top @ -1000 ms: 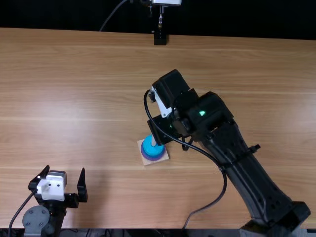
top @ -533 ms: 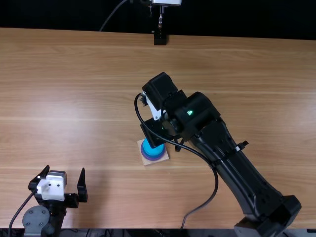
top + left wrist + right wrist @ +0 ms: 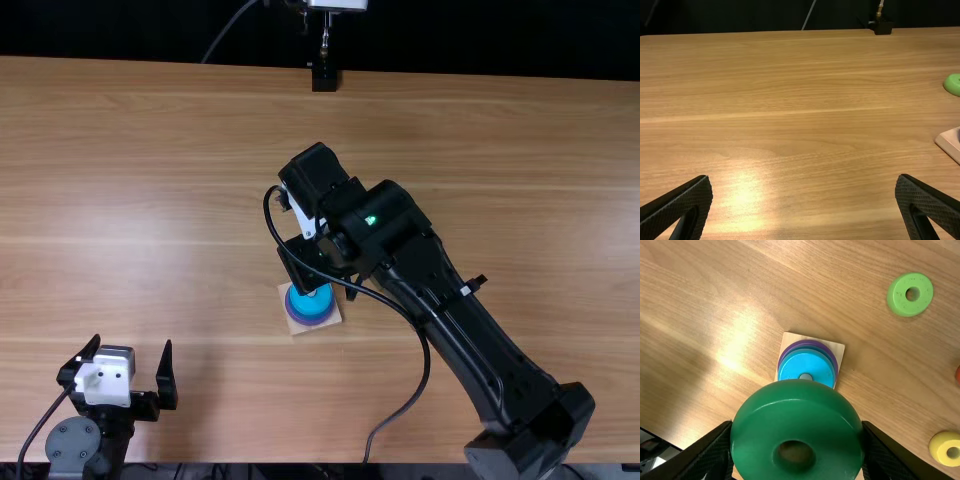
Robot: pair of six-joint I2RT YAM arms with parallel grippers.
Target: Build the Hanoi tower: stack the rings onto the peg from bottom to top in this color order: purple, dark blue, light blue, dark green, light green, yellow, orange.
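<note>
In the top view my right gripper is over the wooden base, partly covering the light blue ring on the purple ring. The right wrist view has my right gripper shut on the dark green ring. Behind that ring, a darker blue rim shows between light blue and purple around the peg. A light green ring and a yellow ring lie loose. My left gripper stands open at the near left, also open in its wrist view.
In the right wrist view an orange-red piece is cut off at the edge. The right arm and its cable stretch across the right half of the table. A black stand is at the far edge.
My right arm has shifted left in the top view, its gripper still over the base and the cable moving with it. The left arm has stayed still.
</note>
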